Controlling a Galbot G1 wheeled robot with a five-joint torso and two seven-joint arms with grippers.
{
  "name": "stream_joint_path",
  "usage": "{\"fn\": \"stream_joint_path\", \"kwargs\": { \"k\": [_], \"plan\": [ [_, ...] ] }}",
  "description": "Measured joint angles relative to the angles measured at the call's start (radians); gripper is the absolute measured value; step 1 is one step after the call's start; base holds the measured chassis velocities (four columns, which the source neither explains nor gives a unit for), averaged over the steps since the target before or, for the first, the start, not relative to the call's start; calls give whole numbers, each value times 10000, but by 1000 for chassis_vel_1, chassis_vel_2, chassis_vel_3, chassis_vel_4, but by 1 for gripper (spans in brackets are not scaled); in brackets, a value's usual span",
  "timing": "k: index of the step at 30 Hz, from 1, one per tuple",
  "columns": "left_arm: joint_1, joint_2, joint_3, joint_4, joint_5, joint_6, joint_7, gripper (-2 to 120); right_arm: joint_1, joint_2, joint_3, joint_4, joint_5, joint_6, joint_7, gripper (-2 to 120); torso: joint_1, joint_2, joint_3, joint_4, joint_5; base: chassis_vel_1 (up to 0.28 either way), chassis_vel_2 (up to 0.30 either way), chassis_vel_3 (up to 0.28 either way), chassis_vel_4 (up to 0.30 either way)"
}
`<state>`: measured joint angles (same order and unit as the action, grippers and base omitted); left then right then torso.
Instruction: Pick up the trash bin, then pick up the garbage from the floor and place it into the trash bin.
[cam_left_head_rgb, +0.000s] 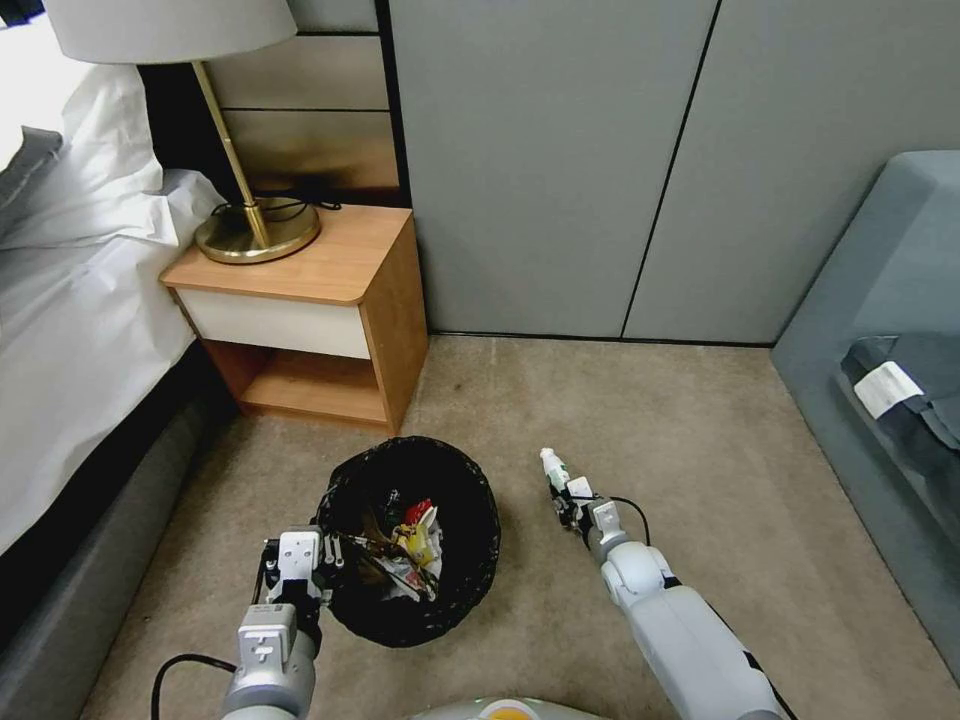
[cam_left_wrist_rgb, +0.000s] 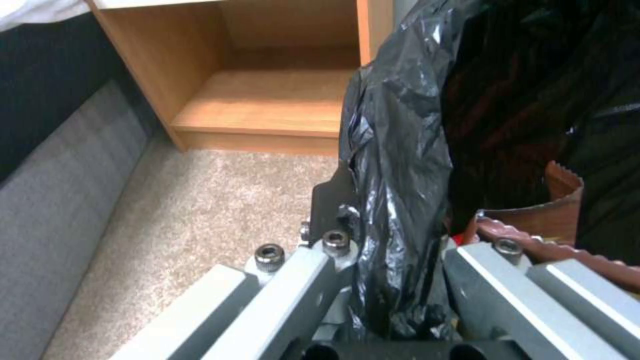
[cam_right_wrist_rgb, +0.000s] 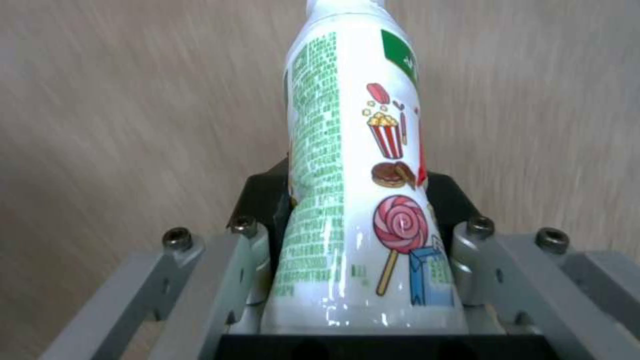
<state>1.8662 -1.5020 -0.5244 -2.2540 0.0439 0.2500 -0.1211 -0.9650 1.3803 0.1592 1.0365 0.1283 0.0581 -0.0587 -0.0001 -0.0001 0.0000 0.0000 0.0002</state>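
The trash bin (cam_left_head_rgb: 420, 610) was lined with a thin, crinkly black plastic bag that shone glossy in its folds, and the small white bottle (cam_right_wrist_rgb: 357, 200) had a smooth, glossy printed plastic skin. The floor (cam_left_head_rgb: 700, 440) was a rough beige carpet, the nightstand (cam_left_head_rgb: 330, 290) matt wood, and the lamp base (cam_left_head_rgb: 258, 232) polished brass metal.
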Motion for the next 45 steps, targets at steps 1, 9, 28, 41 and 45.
{"fn": "stream_joint_path", "kwargs": {
  "k": [1,9,28,41,45],
  "plan": [
    [0,0,0,0,0,0,0,1,0,0,0,0,0,0,0,32,0,0,0,0,0,0,0,0,0],
    [-24,22,50,51,5,27,0,1,-1509,-533,-137,4926,1285,1414,-1203,30,0,1,0,-1,-5,0,0,0,0],
    [-89,-18,82,103,-39,88,-11,1,-3930,-1380,-2121,7518,1090,2604,-4110,30,0,1,-1,2,-2,0,0,0,0],
    [-132,-60,137,105,-5,91,-5,1,-3658,-1315,-2115,6982,1064,2414,-3941,42,0,1,-1,1,-2,0,0,0,0],
    [-117,-64,140,106,-2,92,1,1,-3596,-1286,-2084,6973,1106,2389,-3938,57,0,1,-1,1,-2,0,0,0,0]
  ]
}}
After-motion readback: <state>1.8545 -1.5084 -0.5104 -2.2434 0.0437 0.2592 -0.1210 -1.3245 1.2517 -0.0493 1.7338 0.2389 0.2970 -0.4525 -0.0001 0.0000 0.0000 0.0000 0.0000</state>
